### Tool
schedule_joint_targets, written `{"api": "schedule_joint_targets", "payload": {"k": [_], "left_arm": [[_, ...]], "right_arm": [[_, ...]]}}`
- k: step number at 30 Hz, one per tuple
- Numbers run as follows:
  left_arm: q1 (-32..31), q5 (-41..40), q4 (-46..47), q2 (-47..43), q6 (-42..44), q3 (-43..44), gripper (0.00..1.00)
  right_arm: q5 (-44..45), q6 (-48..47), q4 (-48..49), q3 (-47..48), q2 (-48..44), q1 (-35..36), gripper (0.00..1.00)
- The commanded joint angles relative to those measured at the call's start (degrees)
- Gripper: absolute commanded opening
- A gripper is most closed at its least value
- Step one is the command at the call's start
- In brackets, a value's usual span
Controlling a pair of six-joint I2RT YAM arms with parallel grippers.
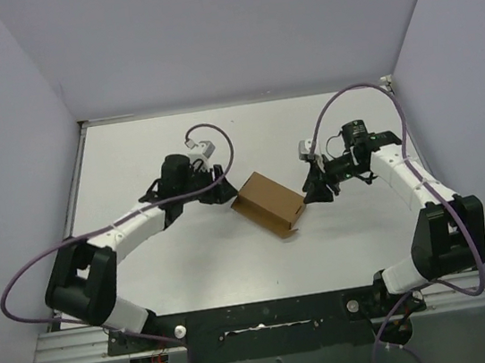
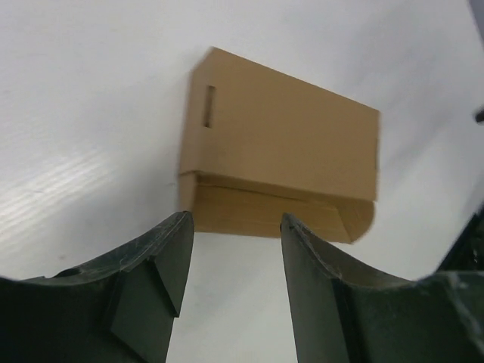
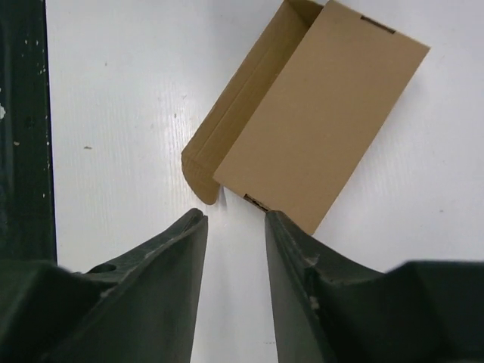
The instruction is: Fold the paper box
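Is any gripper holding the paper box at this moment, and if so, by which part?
Nothing is held. The left gripper and the right gripper are both open, and the paper box lies beyond their tips, not between the jaws.

the black plastic fingers (image 2: 162,261) look dull and scuffed, with pale scratches. just ahead of them the plain brown cardboard paper box (image 2: 280,144) is matt and smooth. the white tabletop (image 2: 91,113) beneath shows a soft sheen.

Left arm (image 1: 131,226) and right arm (image 1: 404,172) both bend inward, the left gripper (image 1: 223,190) and right gripper (image 1: 309,192) pointing toward each other, each with jaws parted and empty.
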Motion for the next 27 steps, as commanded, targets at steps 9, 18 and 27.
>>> {"api": "schedule_joint_targets", "payload": {"k": [9, 18, 27], "left_arm": [[-13.07, -3.72, 34.99, -18.03, -17.64, -25.85, 0.49], [-16.49, -9.43, 34.88, -9.72, -22.65, -21.29, 0.46], [-17.81, -10.72, 30.9, -0.87, -25.97, -13.9, 0.47]], "right_arm": [[-5.42, 28.91, 18.7, 2.87, 7.35, -1.63, 0.43], [1.61, 33.35, 21.67, 1.72, 13.1, -5.69, 0.23], [8.17, 27.84, 15.37, 4.3, 19.34, -5.43, 0.04]]}}
